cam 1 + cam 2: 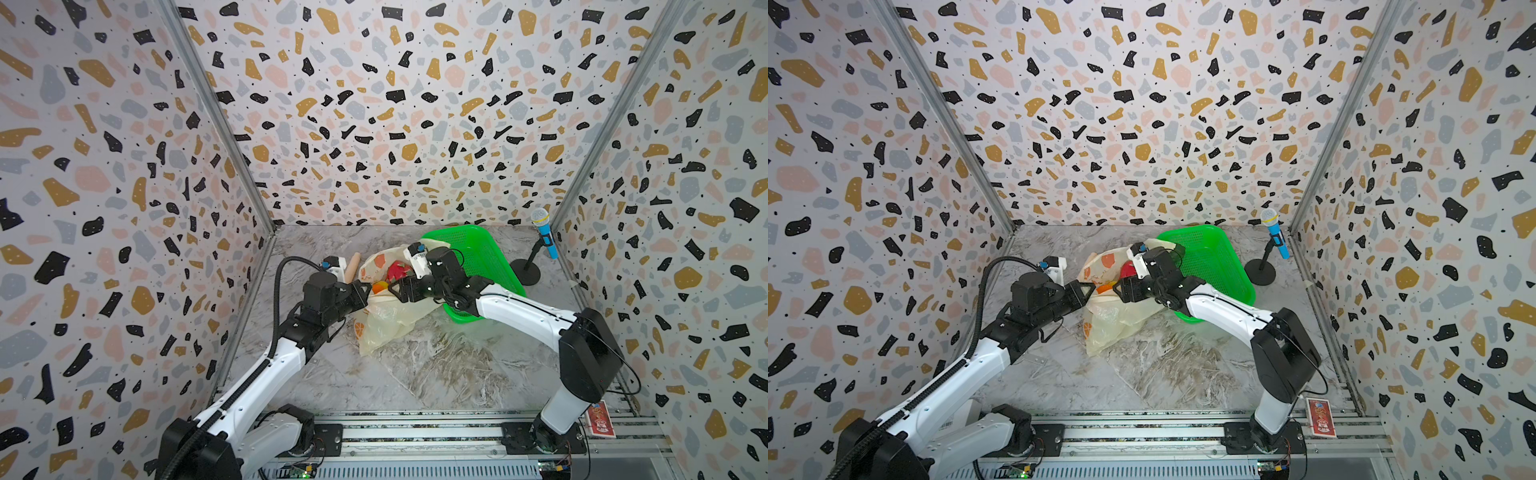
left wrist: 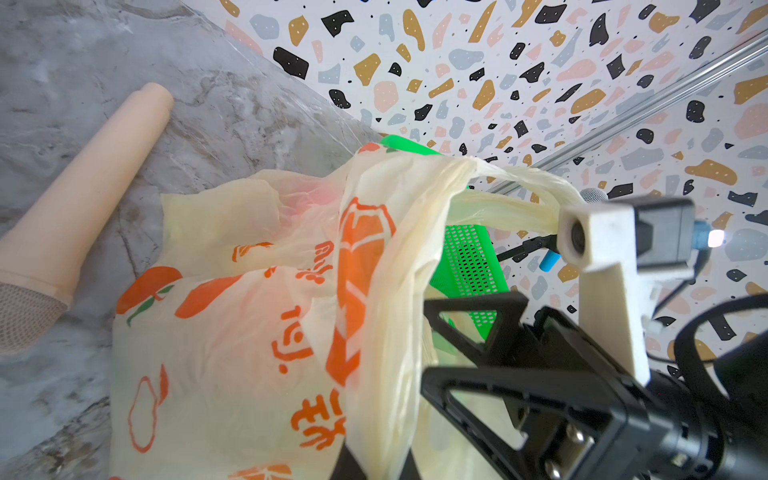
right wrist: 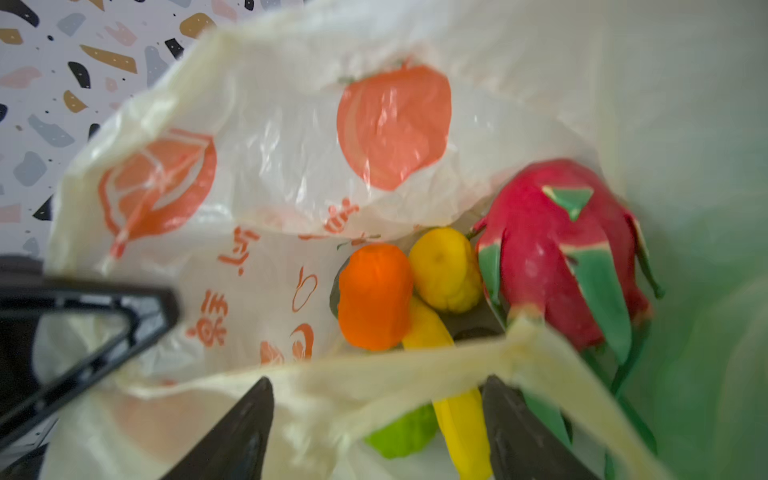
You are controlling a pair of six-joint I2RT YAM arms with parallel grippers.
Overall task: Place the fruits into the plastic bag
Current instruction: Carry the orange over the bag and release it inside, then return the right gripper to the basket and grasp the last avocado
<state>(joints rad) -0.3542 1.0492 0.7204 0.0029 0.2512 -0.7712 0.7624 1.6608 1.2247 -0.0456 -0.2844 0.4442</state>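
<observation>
- Fingers [image 3: 245,432] of your right gripper [image 3: 378,384] stand spread and pinch nothing. They hang in the mouth of the thin, pale-yellow, orange-printed plastic bag [image 3: 291,174].
- Your left gripper [image 2: 376,465] is pressed together on the bag's edge and lifts that side.
- I judge this step to be a drop into the bag.
- To do it well, hold the left pinch firm so that the mouth is wide. Then pull the right gripper straight back, because a strip of the bag's rim crosses between its fingers and could catch.
- Inside the bag, just beyond the fingertips, the pink-red dragon fruit [image 3: 552,257], the round orange [image 3: 374,295] and the yellow lemon [image 3: 444,270] lie close together.
- The long yellow piece [image 3: 461,424] lies between the two fingers, under that strip. Whether it touches them, I cannot tell.
</observation>
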